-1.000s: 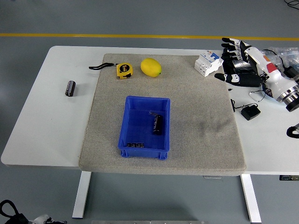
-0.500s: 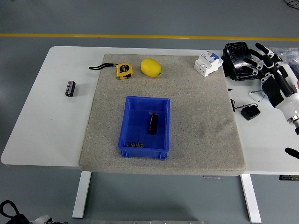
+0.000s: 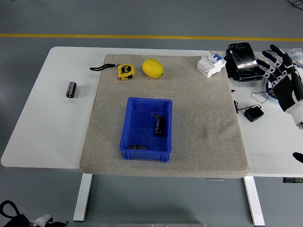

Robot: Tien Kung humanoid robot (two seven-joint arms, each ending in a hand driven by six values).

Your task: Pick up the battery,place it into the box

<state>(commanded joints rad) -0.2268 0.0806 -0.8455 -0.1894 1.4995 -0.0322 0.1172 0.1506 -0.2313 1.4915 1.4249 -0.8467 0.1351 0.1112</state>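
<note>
Right hand at right edge of bench, fingers spread, holding nothing. Battery lies inside box; second battery far left. You should clear arm wide of box, avoid cables.

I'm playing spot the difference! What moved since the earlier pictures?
The right hand pulled back toward the table's right edge, fingers spread, holding nothing. The battery in the blue box shifted slightly. The second battery, tape measure and lemon stayed put.
</note>
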